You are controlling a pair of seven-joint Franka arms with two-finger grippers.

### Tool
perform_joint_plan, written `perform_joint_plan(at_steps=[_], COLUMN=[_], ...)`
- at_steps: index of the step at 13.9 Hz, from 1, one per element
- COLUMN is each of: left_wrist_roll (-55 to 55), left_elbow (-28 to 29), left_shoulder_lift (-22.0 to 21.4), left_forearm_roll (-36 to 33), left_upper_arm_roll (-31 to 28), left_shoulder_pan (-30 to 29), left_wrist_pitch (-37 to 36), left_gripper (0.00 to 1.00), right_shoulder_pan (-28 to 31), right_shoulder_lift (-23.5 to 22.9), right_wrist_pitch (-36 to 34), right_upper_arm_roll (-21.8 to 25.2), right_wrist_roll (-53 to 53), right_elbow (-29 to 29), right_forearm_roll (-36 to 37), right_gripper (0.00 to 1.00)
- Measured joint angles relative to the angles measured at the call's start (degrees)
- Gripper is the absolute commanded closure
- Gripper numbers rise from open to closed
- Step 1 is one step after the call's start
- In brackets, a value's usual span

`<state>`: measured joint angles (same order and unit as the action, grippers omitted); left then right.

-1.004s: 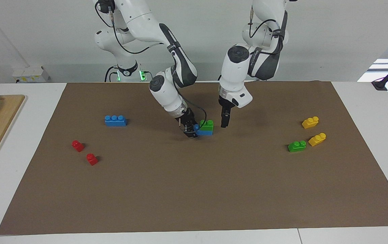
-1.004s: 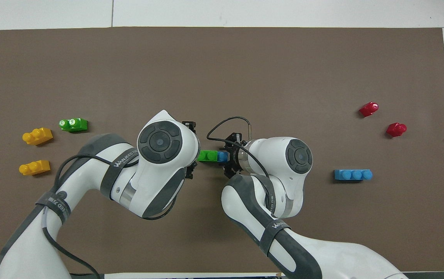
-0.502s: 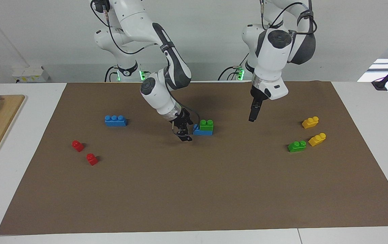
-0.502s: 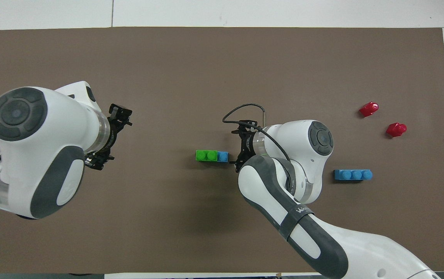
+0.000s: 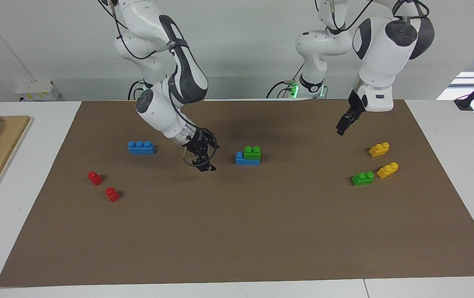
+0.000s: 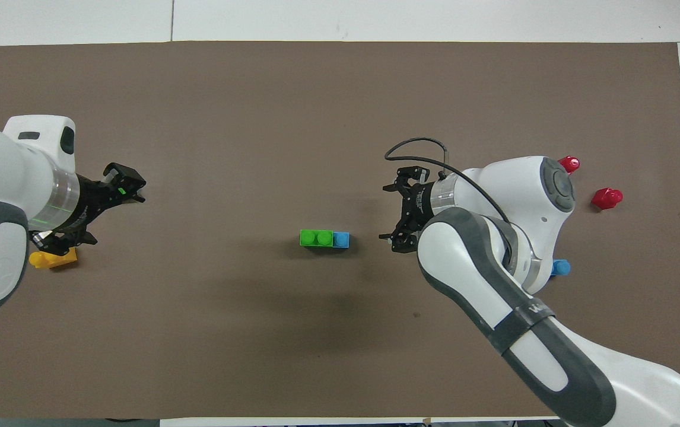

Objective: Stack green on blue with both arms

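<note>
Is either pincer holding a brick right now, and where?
Nothing held: left pincer and right pincer are open and empty; green brick sits on blue brick.

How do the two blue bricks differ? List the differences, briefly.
Load: the middle blue brick carries a green brick; the other blue brick carries nothing.
Studs: the middle blue brick shows one bare stud; the other blue brick shows three.
Place: the middle blue brick sits at the middle of the brown mat; the other blue brick lies toward the right arm's end.
Shared: colour, and both lie flat.
</note>
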<state>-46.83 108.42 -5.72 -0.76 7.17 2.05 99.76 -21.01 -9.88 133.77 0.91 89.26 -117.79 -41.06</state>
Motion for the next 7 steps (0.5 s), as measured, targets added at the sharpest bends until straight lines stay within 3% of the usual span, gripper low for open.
perform_joint_plan(at_steps=[4,7], left_wrist_roll=[15.57,26.77], left_elbow=[-5.14,-7.62], left_shoulder_lift=[-0.09,-0.12], left_forearm_roll=[-0.01,-0.01], left_upper_arm_roll=[-0.31,-0.51], left_shoulder_pan=[-4.73,-6.97], left_wrist_pitch=[-8.98,-12.37], left_gripper=[0.00,0.00], right_shoulder_pan=[4.98,8.67], right_shoulder_lift=[2.05,2.40], right_wrist_pitch=[-9.83,-16.70], right_upper_arm_roll=[0.17,0.27], right_wrist_roll=[-0.58,-5.50], right_elbow=[6.06,11.01], right_forearm_roll=[8.62,11.09], right_gripper=[0.00,0.00])
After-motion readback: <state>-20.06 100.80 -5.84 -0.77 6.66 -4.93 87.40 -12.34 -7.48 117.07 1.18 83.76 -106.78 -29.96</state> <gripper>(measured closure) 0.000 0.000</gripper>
